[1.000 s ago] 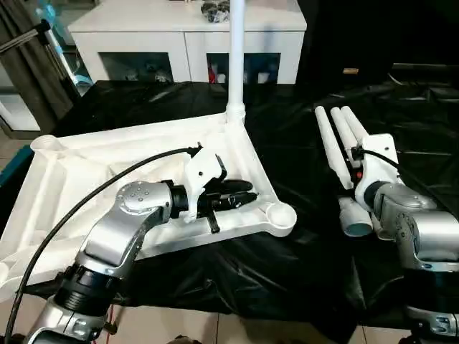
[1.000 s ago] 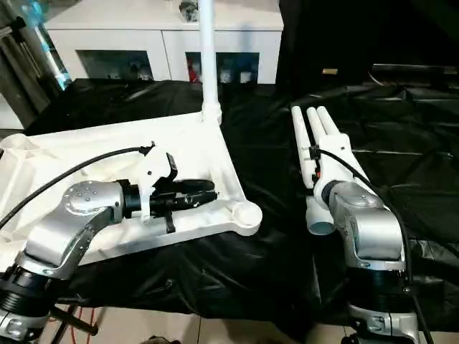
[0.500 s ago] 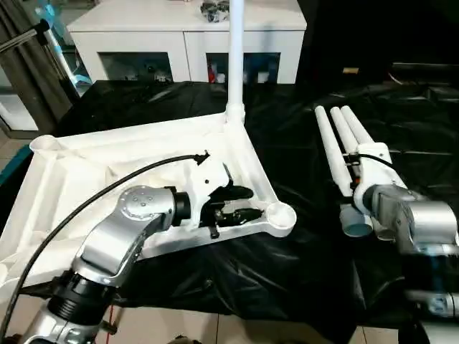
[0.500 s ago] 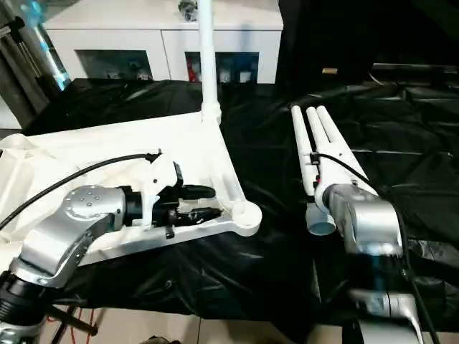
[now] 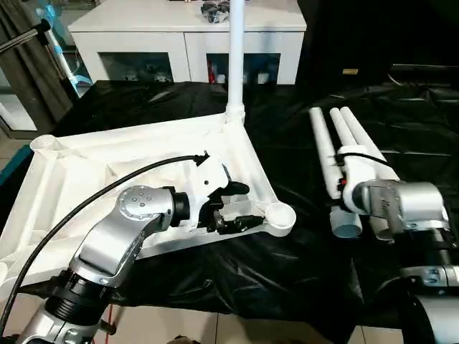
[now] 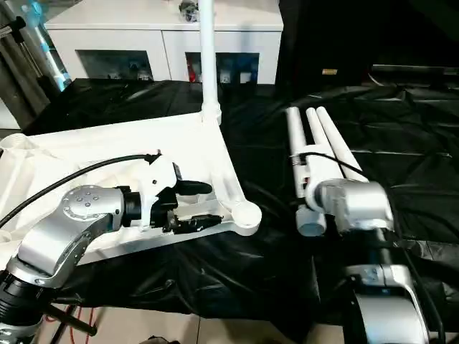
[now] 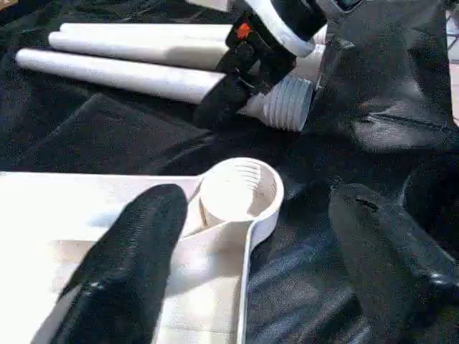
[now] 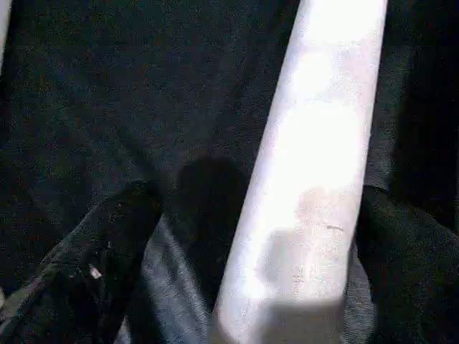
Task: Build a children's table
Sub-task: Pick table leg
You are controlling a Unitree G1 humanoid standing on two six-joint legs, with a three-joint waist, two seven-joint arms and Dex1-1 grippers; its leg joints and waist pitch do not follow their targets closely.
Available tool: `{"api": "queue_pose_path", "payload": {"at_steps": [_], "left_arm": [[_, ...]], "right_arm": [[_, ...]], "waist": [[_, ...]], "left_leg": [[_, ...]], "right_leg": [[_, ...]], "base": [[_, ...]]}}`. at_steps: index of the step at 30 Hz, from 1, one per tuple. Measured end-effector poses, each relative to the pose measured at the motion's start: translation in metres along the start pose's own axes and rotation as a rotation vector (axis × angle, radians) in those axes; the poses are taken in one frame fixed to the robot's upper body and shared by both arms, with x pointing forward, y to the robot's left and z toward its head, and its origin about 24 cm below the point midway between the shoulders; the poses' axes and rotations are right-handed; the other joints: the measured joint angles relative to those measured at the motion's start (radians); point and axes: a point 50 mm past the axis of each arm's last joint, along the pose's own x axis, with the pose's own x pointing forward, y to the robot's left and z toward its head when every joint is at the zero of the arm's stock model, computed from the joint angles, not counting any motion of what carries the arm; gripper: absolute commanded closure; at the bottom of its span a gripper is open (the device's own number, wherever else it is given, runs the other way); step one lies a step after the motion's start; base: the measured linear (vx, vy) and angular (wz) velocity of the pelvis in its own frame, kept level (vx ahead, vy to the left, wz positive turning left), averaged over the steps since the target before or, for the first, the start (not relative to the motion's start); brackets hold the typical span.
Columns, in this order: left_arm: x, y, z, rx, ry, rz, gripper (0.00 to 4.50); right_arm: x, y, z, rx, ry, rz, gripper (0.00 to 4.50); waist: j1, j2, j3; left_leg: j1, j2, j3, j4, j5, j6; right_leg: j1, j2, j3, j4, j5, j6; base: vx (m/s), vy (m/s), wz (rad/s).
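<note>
We are counting one upturned tabletop (image 5: 86,168) lying on the black cloth (image 5: 287,136), one leg (image 5: 235,50) standing upright in its far corner, three loose legs (image 5: 337,154) lying side by side pointing away, our left gripper (image 5: 240,204) spreading wide at the near corner socket (image 5: 276,215), our right gripper (image 8: 251,236) straddling one leg, grip uncertain.

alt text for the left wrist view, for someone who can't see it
An open left end effector straddles the tabletop's rim, its two black fingers either side of an empty ribbed corner socket. Beyond, on black cloth, the right end effector sits at the threaded ends of loose white legs lying side by side.
</note>
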Motion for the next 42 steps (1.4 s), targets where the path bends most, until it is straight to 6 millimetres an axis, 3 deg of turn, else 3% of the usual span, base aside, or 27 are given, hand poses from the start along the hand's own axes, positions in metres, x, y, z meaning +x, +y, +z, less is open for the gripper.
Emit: {"api": "queue_pose_path", "payload": {"at_steps": [4, 9, 11, 18, 29, 36, 42], "left_arm": [[-0.002, -0.001, 0.004, 0.021, -0.003, -0.003, 0.2], [-0.003, -0.001, 0.003, 0.023, 0.002, -0.001, 0.06], [-0.002, -0.001, 0.004, 0.023, 0.0, -0.002, 0.0], [0.002, -0.001, 0.011, 0.038, -0.015, -0.017, 0.0], [0.017, 0.001, 0.001, -0.106, -0.025, 0.025, 0.0], [0.027, 0.021, 0.024, -0.124, -0.109, 0.153, 0.0], [0.038, 0.025, 0.032, -0.305, -0.196, 0.182, 0.0]], "right_arm": [[0.003, 0.004, -0.002, -0.015, 0.03, 0.015, 0.0], [0.004, 0.004, -0.002, -0.016, 0.054, 0.013, 0.0], [0.004, 0.004, -0.002, -0.015, 0.06, 0.015, 0.35], [0.003, 0.003, -0.002, -0.016, 0.072, 0.025, 0.77], [0.003, -0.005, -0.005, 0.066, 0.049, 0.005, 1.65], [0.006, -0.007, -0.007, 0.146, -0.016, 0.007, 2.11], [0.005, -0.001, -0.013, 0.362, -0.223, 0.136, 2.47]], "waist": [[0.004, -0.013, 0.0], [0.005, -0.015, 0.0], [0.007, -0.016, 0.0], [0.014, -0.017, -0.001], [0.02, -0.016, -0.001], [0.019, -0.018, -0.003], [0.022, -0.017, -0.003]], "left_leg": [[0.001, 0.0, -0.001, 0.0, 0.0, -0.001], [0.001, 0.0, -0.001, 0.001, 0.001, -0.001], [0.001, 0.0, -0.001, 0.001, 0.001, -0.001], [0.001, 0.0, -0.001, 0.001, 0.001, -0.001], [0.002, 0.0, -0.001, 0.002, 0.001, -0.001], [0.003, 0.0, -0.002, 0.003, 0.001, -0.001], [0.0, 0.0, -0.002, 0.003, 0.001, -0.001]], "right_leg": [[0.0, 0.0, 0.0, 0.003, -0.001, 0.001], [0.001, 0.0, 0.0, 0.003, 0.0, 0.001], [0.001, 0.0, 0.0, 0.003, 0.0, 0.001], [0.001, 0.0, 0.0, 0.003, 0.0, 0.001], [0.001, 0.0, 0.0, 0.003, 0.0, 0.0], [0.003, 0.0, 0.0, 0.003, 0.0, 0.0], [0.001, 0.0, 0.0, 0.003, 0.0, 0.0]], "base": [[0.0, 0.0, 0.0], [0.0, 0.0, 0.0], [0.0, 0.0, 0.0], [0.0, 0.0, 0.0], [0.0, 0.0, 0.0], [0.0, 0.0, 0.0], [0.0, 0.0, 0.0]]}}
